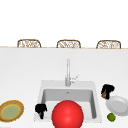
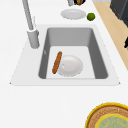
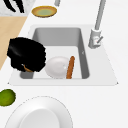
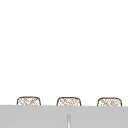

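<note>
Fingers (image 1: 106, 93) of the right hand (image 1: 108, 89) are curled round a small brown thing (image 1: 104, 95) that would not drop onto the plate (image 1: 117, 106) if loosened.

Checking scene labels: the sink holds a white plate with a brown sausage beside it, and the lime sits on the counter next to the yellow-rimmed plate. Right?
Not quite. The lime lies beside the white plate on the counter right of the sink, as the front view shows; the yellow-rimmed plate is on the left. The rest holds.

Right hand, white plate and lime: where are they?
right hand (image 1: 108, 89), front view, on its back.
white plate (image 1: 117, 105), front view, on its middle.
lime (image 1: 111, 116), front view, on its middle.
</note>
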`<state>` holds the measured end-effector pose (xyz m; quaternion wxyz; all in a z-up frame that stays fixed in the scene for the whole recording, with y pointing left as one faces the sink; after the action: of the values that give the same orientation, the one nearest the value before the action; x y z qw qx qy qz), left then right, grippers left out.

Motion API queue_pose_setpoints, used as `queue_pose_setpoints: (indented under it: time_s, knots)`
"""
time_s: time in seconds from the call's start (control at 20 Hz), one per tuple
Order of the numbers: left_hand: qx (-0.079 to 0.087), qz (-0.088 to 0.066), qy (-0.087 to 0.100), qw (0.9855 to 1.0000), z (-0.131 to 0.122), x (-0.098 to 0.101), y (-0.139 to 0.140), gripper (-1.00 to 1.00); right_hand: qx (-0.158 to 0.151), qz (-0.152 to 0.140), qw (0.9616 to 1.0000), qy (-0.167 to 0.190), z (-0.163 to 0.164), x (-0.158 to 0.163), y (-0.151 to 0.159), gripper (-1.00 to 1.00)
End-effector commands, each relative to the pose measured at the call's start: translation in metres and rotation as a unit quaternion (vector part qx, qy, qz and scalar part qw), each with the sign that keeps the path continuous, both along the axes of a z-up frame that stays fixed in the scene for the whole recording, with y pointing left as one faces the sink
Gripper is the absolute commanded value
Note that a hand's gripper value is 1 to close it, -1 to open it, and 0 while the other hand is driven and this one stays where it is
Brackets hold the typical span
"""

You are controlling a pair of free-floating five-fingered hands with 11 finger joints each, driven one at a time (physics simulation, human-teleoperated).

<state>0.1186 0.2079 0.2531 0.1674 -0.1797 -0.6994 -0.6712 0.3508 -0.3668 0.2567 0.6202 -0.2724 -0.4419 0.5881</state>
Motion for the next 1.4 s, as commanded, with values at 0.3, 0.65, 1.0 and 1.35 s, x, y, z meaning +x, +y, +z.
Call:
queue_pose_setpoints:
  time_s: [0.3,0.65,1.0,1.35]
  knots:
    - [0.000,0.000,0.000,1.0000,0.000,0.000,0.000,0.00,0.024,0.001,0.9997,-0.001,-0.003,-0.010,-0.070,1.00]
    - [0.000,0.000,0.000,1.0000,0.000,0.000,0.000,0.00,-0.003,0.025,0.9997,-0.001,-0.054,0.007,-0.102,1.00]
    - [0.000,0.000,0.000,1.0000,0.000,0.000,0.000,0.00,-0.009,0.016,0.9998,-0.009,-0.104,0.017,-0.140,1.00]
    - [0.000,0.000,0.000,1.0000,0.000,0.000,0.000,0.00,-0.021,0.023,0.9994,-0.014,-0.153,0.034,-0.167,1.00]
